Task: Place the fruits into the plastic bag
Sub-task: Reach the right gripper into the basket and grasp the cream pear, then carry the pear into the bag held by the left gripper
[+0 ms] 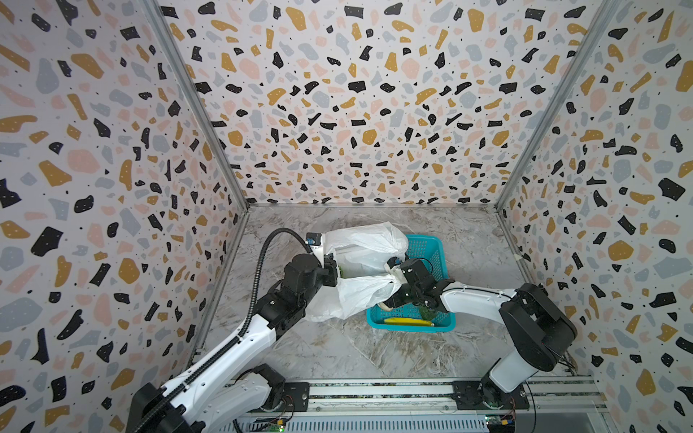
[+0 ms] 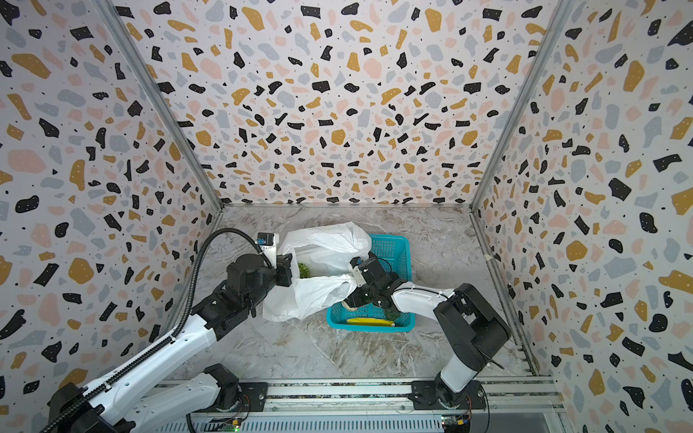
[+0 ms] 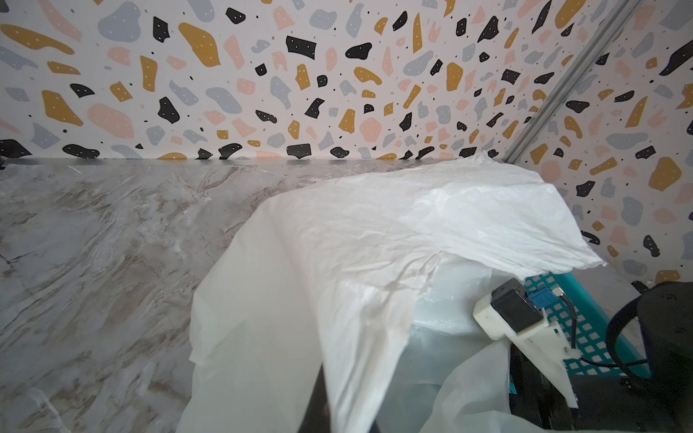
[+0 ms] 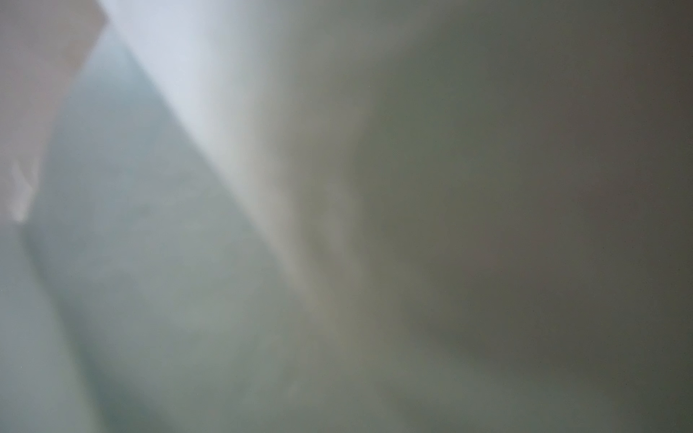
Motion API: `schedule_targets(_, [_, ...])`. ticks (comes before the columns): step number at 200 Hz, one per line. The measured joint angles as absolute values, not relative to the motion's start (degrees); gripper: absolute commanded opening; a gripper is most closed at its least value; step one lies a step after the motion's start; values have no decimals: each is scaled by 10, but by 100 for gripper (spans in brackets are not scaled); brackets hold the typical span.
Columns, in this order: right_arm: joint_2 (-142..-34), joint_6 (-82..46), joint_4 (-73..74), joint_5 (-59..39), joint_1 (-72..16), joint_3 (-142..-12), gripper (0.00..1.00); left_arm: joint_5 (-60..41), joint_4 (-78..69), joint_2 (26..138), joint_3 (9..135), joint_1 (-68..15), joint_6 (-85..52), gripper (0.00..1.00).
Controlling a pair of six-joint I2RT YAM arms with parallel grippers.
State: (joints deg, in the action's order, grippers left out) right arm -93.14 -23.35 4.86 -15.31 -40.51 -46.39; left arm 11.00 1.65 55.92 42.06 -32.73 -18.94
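Two arms rise from the rail at the bottom of both top views and meet at the middle of the marble table [image 1: 337, 352]. Nearest lies a teal mesh basket [image 1: 412, 327], just right of centre, with a long yellow banana [image 1: 408, 321] flat along its near wall and a dark green rounded fruit [image 1: 427, 313] just behind it, partly under the right arm.

Beside the basket's left edge and spilling over its far left corner sits the plastic bag [image 1: 360, 292]: thin, white, crinkly and half see-through, bigger than the basket, its mouth held wide and facing the camera. A green leafy patch [image 2: 303, 270] shows inside, at the mouth's left edge; what it belongs to cannot be told.

At the mouth's left rim the left gripper [image 1: 333, 270] is pinched tight on the plastic; in the left wrist view the film drapes over it, filling the lower middle of the frame. The right gripper [image 1: 392, 277] reaches in at the mouth's right rim, where the bunched plastic covers its fingers, so how wide they stand cannot be told. Its wrist view is only a grey-white blur.

Farther back, the bag's upper fold [image 1: 369, 236] stands up toward the speckled rear wall [image 1: 356, 112].
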Motion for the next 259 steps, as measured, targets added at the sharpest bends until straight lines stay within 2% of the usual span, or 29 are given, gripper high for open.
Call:
schedule_targets(34, [-898, -239, 47, -141, -402, -447, 38, 110, 17, 559, 421, -327, -189, 0])
schedule_targets(92, [-673, -245, 19, -93, -361, -398, 38, 108, 16, 559, 421, -327, -189, 0])
schedule_targets(133, [-591, -246, 5, -72, -351, -396, 37, 103, 16, 559, 421, -327, -187, 0])
schedule_targets(185, [-621, -229, 8, -92, -359, -418, 38, 94, 15, 559, 421, -327, -187, 0])
schedule_targets(259, [-762, -159, 18, -116, -422, -554, 43, 78, 8, 545, 415, -327, -188, 0])
